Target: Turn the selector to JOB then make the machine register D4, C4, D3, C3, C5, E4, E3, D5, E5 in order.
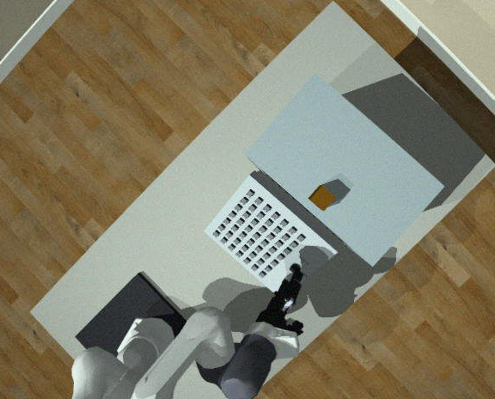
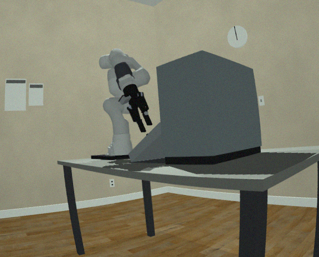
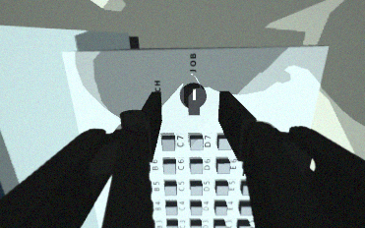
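The white sloping key panel (image 1: 241,192) (image 2: 147,144) (image 3: 301,105) carries rows of grey keys. In the wrist view the C7 key (image 3: 168,142) and D7 key (image 3: 196,142) lie nearest the selector. No key looks lit. The round dark selector (image 3: 187,101) has a white mark that lines up with the printed JOB (image 3: 193,62). The TEACH label (image 3: 157,85) is partly hidden by a finger. My gripper (image 2: 146,128) (image 3: 190,106) is partly open and empty. Its fingertips are above the panel, one to each side of the selector in the wrist view. The lower key rows are cut off there.
The large blue-grey machine housing (image 1: 300,129) (image 2: 207,111) rises directly behind the panel. An orange block (image 1: 322,198) shows on top of it. A black base plate (image 1: 124,305) lies under the arm. The panel stands on the pale table (image 1: 154,228) (image 2: 182,177).
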